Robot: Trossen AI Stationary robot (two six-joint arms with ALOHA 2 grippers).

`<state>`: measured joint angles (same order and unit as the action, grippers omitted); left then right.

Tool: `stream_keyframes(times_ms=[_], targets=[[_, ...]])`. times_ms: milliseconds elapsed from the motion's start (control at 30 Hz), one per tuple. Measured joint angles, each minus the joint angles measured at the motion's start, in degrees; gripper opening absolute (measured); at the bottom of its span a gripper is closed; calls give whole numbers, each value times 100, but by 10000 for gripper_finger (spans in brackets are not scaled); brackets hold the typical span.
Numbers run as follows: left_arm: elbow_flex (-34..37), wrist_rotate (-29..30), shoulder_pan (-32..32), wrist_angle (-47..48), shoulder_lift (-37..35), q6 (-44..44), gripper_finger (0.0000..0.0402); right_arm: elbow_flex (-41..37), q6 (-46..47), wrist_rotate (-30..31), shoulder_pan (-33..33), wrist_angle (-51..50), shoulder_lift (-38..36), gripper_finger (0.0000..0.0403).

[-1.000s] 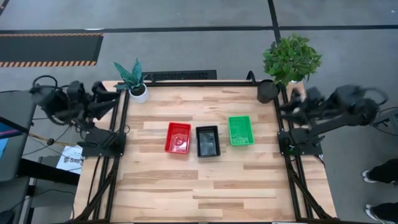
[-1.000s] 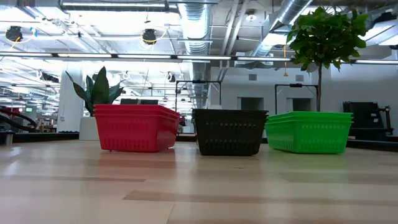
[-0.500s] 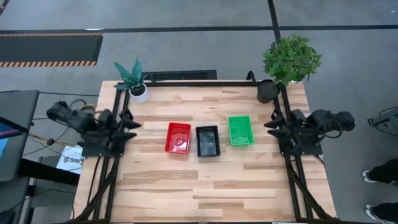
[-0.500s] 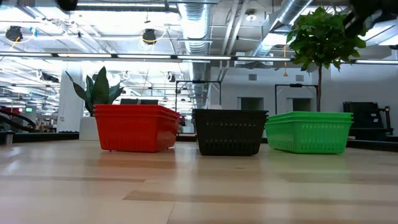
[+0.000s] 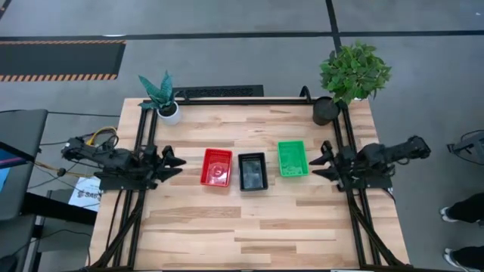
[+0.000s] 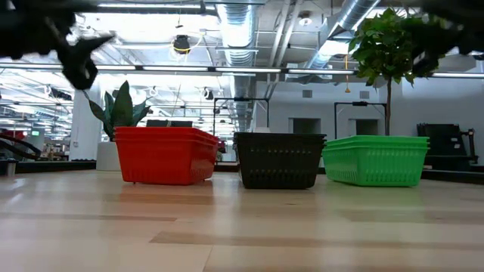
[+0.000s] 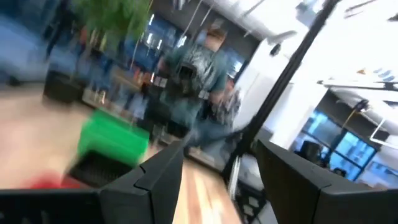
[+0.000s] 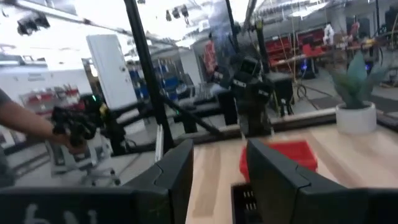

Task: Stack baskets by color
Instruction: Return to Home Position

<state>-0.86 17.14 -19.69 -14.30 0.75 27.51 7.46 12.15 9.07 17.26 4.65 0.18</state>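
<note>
Jaws apart on left gripper [image 5: 175, 157], empty, near the red basket stack [image 5: 216, 167] but clear of it. Same on right gripper [image 5: 321, 158]: spread, empty, just beside the green basket stack [image 5: 293, 159]. Reached further in over the table [image 5: 249, 219] than half a second ago; stacks unmoved. Three stacks in a row, black basket stack [image 5: 252, 171] in the middle; baskets per stack not countable. Two potted plants [image 5: 159, 94] at the far corners.
</note>
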Motion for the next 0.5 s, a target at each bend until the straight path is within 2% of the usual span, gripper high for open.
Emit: stream_keyframes(times_ms=[100, 167, 500], targets=[[22, -156, 136, 639, -21, 489, 193, -425, 3, -3, -15, 344, 5, 169], [24, -207, 203, 695, -34, 512, 193, -696, 20, 4, -15, 810, -2, 167], [28, -127, 330, 1012, -52, -217, 193, -699, -25, -38, -2, 609, 7, 171]])
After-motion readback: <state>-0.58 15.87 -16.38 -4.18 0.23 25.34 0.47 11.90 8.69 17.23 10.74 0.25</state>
